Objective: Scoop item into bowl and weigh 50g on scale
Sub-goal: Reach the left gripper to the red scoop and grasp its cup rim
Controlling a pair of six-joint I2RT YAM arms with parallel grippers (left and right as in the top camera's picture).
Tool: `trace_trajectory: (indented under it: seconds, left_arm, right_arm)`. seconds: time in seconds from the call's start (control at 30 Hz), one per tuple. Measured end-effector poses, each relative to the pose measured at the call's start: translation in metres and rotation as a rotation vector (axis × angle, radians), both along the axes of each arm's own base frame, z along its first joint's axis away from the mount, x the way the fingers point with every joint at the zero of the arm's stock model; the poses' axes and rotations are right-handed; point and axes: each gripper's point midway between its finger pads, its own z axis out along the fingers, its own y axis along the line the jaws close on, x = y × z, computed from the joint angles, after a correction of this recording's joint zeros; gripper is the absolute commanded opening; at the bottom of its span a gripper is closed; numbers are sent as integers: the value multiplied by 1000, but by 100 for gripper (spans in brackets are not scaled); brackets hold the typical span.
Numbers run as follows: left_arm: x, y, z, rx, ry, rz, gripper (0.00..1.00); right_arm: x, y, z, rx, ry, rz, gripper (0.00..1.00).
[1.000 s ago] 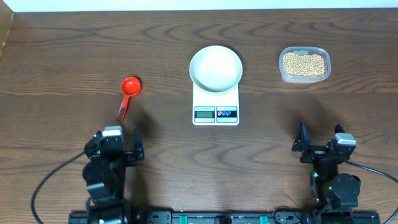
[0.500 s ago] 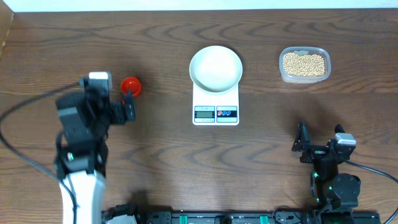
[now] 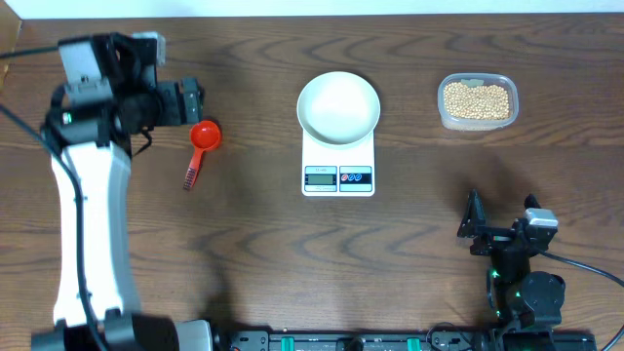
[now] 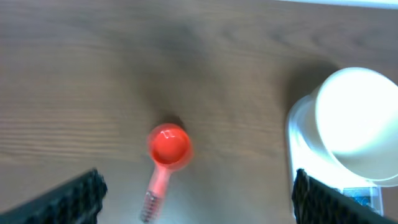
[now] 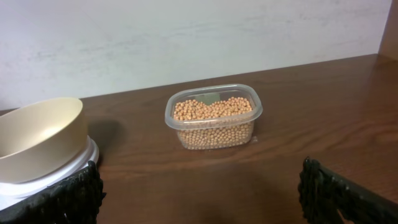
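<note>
Overhead, the left pincer (image 3: 193, 101) gapes wide at upper left, just above a red plastic measuring scoop (image 3: 203, 136), seemingly apart from it. At centre, the round white bowl (image 3: 338, 105) sits on the small white digital scale (image 3: 338, 168). The small tan-yellow beans (image 3: 477, 99) fill a clear plastic tub (image 3: 444, 119) at upper right. The right pincer (image 3: 501, 220) is open at lower right.

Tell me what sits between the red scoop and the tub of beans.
The scale with the white bowl on top stands between them; the rest is bare table, as the overhead view shows.

A dark brown wood-grain table (image 3: 390, 253) filled the overhead view, and a pale, faintly mottled wall (image 5: 186, 37) rose behind its far edge.
</note>
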Motion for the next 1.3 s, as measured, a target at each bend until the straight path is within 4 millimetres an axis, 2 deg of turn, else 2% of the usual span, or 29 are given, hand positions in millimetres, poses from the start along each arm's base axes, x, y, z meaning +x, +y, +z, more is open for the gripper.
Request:
trace_trajectory:
  seconds: [0.13, 0.33, 0.5, 0.8, 0.93, 1.17, 1.3]
  left_arm:
    - [7, -9, -16, -117, 100, -25, 98]
    - [9, -12, -48, -195, 205, -23, 98]
    - [12, -13, -50, -211, 212, -9, 98]
    - [16, 21, -65, 11, 216, 11, 98]
    - [19, 31, -90, 72, 270, -24, 99]
    - [25, 50, -155, 81, 402, -36, 97]
    - [28, 54, -171, 84, 419, -43, 93]
  right_arm:
    - [0, 0, 0, 0, 0, 0, 99]
    - [0, 0, 0, 0, 0, 0, 99]
    - [0, 0, 0, 0, 0, 0, 99]
    - [0, 0, 0, 0, 0, 0, 99]
    - [0, 0, 0, 0, 0, 0, 99]
    - [0, 0, 0, 0, 0, 0, 99]
    - [0, 0, 0, 0, 0, 0, 99]
